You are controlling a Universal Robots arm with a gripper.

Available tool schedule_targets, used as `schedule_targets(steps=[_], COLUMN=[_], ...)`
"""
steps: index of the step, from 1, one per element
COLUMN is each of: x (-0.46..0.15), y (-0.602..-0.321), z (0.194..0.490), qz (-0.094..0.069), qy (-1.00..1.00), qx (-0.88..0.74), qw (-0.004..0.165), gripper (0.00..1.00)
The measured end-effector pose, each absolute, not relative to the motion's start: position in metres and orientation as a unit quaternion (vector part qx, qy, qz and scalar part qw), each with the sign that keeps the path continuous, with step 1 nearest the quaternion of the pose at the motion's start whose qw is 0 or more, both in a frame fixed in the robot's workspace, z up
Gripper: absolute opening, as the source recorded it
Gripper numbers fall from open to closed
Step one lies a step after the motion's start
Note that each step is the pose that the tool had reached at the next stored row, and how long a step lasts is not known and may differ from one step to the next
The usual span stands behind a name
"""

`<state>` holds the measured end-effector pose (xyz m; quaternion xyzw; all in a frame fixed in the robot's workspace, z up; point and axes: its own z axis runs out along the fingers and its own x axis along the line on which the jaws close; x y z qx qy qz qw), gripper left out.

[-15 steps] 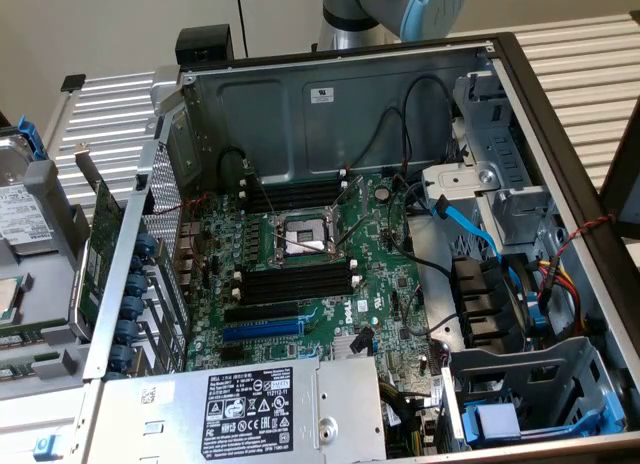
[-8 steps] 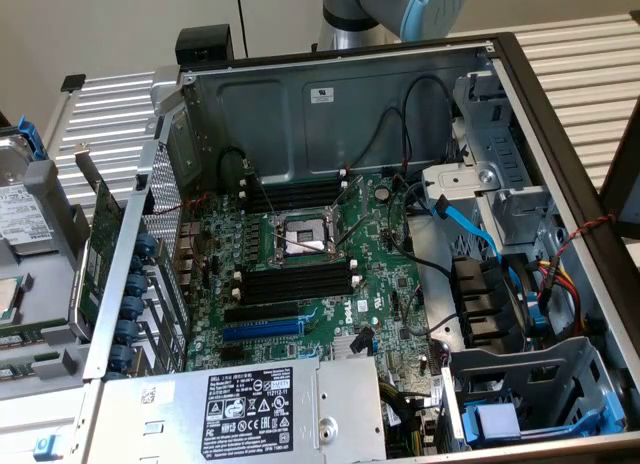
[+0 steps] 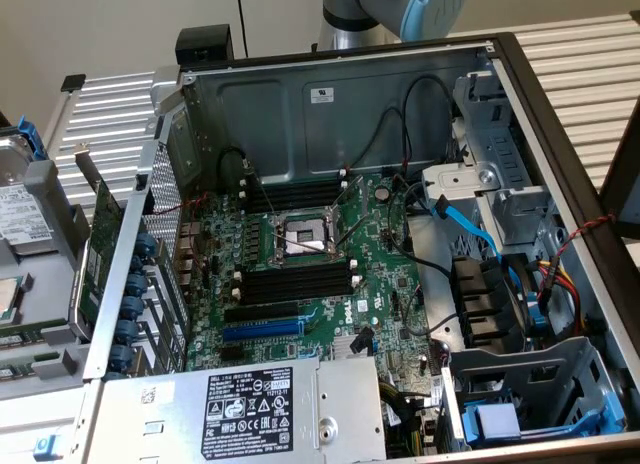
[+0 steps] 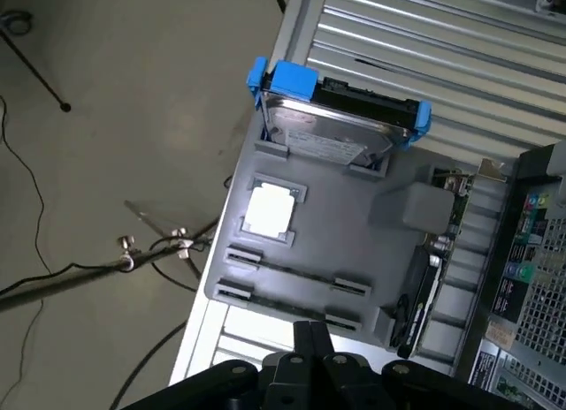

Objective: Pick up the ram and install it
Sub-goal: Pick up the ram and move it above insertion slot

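Gripper (image 4: 311,332) clenched, empty, hovering over edge of grey parts tray (image 4: 354,242); hard drive (image 4: 329,132) at tray's far end.

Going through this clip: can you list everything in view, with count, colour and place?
computer case: one, grey metal, open, mid exterior view
motherboard: one, green, on the case floor
memory slots: two banks, black with white clips, either side of the processor socket
power supply: one, silver with black label, at the case's near edge
cable: one, blue, by the drive cage
tray: one, grey, beside the case
hard drive: one, silver in blue carrier, on the tray
processor chip: one, silver, in a tray pocket
expansion card: one, green, standing at the tray's case side
thin strips, possibly the ram: two, green, in the tray
robot arm: grey and blue, behind the case
gripper: black, shut, empty, above the tray's edge
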<state>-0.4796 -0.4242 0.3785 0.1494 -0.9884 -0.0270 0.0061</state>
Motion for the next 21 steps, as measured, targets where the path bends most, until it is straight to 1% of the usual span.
schedule_targets(steps=[21], x=[-0.4796], y=[-0.4242], z=[0.3786], qz=[-0.025], qy=[-0.942], qx=[0.334], qw=[0.011], gripper=[0.11])
